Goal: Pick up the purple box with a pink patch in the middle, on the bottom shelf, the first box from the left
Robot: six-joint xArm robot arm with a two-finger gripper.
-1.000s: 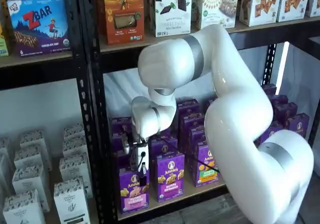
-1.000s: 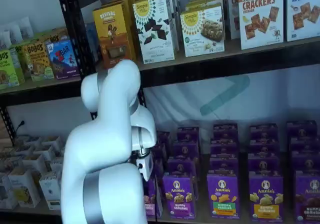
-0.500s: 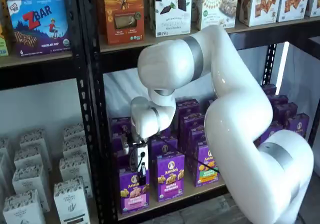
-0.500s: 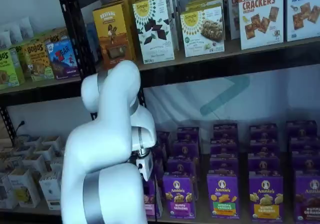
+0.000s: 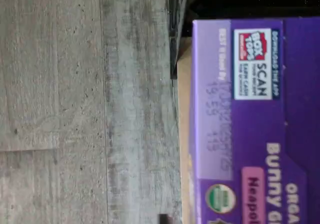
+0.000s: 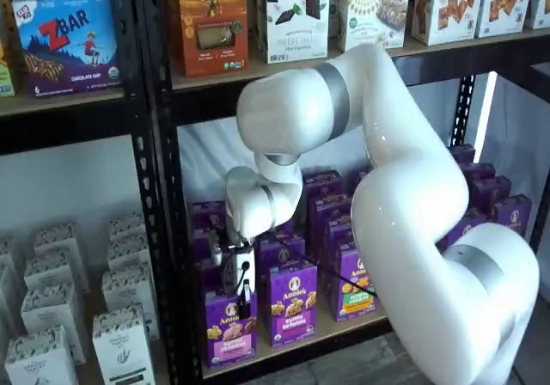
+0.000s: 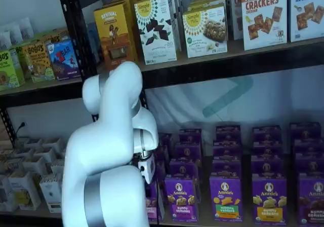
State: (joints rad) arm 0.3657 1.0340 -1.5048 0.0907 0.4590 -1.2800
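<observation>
Little has shifted since the earlier frame; the gripper hangs at the purple box, leftmost at the bottom shelf's front; whether its jaws grip, I cannot tell; a light, crushable carton, best pinched across its narrow sides.

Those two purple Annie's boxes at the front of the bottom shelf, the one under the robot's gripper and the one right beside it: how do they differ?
The purple box under the gripper has a pink label panel; the neighbouring box has a lilac one. The gripper's black finger hangs in front of the purple box's top, while the neighbouring box stands fully in view. The purple box stands at the row's end beside the black upright; the neighbouring box has boxes on both sides. Both are upright cartons with a round white logo and tan snack shapes.
</observation>
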